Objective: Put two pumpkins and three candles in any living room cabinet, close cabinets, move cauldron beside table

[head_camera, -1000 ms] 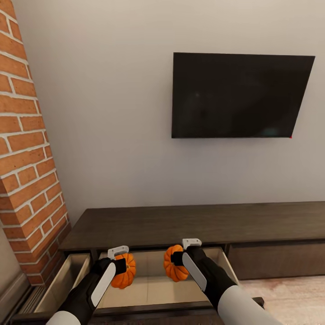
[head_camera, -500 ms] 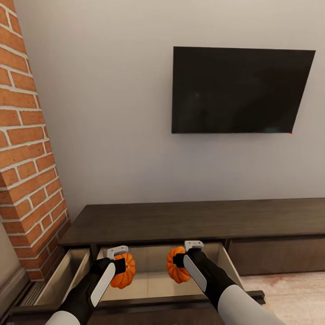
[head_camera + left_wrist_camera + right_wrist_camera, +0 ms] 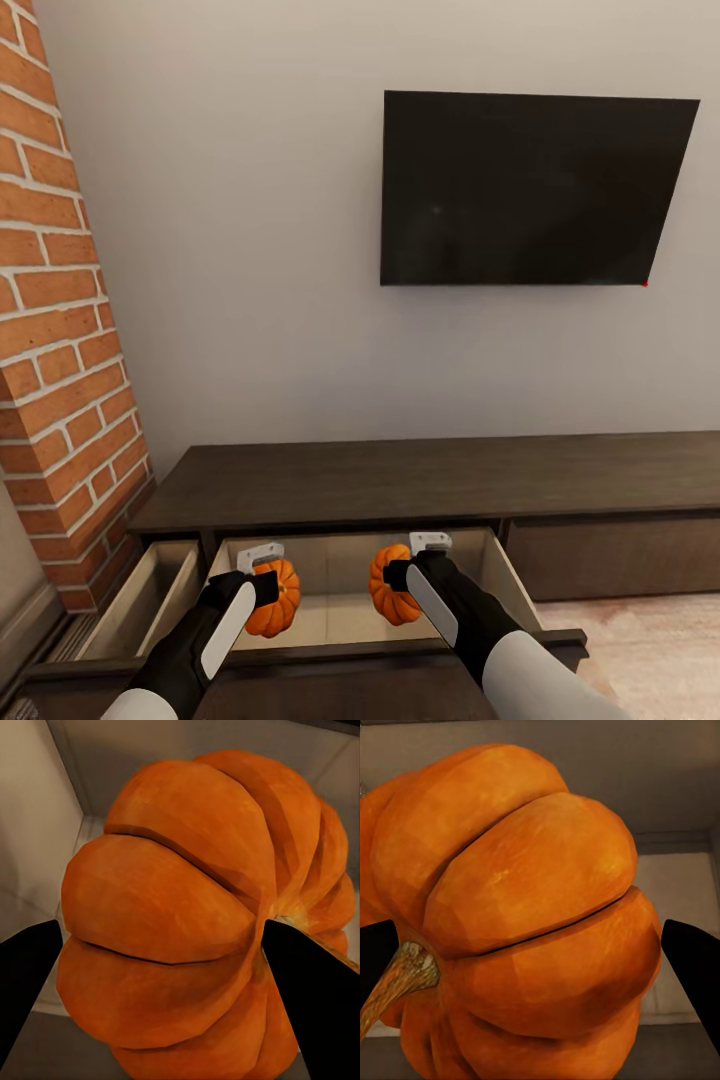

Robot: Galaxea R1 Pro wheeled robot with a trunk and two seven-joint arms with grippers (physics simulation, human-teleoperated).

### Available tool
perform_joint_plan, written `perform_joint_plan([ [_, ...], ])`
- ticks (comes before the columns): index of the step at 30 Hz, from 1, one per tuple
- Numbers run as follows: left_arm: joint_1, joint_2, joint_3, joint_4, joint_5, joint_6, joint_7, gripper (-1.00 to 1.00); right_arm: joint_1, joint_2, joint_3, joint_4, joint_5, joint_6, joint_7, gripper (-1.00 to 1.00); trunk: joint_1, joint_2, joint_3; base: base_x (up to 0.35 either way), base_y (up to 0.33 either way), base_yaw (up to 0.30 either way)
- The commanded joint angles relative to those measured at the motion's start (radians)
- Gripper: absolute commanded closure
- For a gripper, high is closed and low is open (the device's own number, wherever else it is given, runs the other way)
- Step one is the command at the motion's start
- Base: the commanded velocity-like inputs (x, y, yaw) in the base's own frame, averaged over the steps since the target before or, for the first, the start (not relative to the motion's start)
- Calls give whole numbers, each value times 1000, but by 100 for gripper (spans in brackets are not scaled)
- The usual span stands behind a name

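Observation:
Two orange ribbed pumpkins hang over the open middle drawer of the dark-brown cabinet (image 3: 400,480). My left gripper (image 3: 262,588) is shut on the left pumpkin (image 3: 275,598). My right gripper (image 3: 402,578) is shut on the right pumpkin (image 3: 390,585). In the left wrist view the pumpkin (image 3: 195,915) sits between two black fingers (image 3: 311,997), with pale drawer walls behind it. In the right wrist view the other pumpkin (image 3: 525,922) shows its stem, with black fingertips (image 3: 694,960) at either side. The candles and the cauldron are out of view.
A second drawer (image 3: 140,605) stands open at the cabinet's left end, beside a brick column (image 3: 60,350). A black TV (image 3: 530,190) hangs on the wall above. The right drawer front (image 3: 620,555) is closed. Pale wooden floor (image 3: 650,650) lies at the lower right.
The head view has shifted, so the TV and cabinet sit higher in the picture and more of the open drawer shows. Both grippers keep hold of their pumpkins over the drawer.

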Motion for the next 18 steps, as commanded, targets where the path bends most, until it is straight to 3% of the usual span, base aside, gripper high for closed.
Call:
perform_joint_plan([
  [1,-1,1,-3,-2,9,2,10,100,-1,-1,5,-1,-10,2,-9,100,0,-1,-1,0,0,0],
  [7,-1,0,-3,-2,9,3,9,100,-1,-1,5,-1,-10,1,-9,100,0,-1,-1,14,0,0],
  [13,-1,0,-3,-2,9,3,9,100,-1,-1,5,-1,-10,2,-9,100,0,-1,-1,233,0,0],
  [18,-1,1,-3,-2,9,4,9,100,-1,-1,5,-1,-10,2,-9,100,0,-1,-1,78,0,0],
])
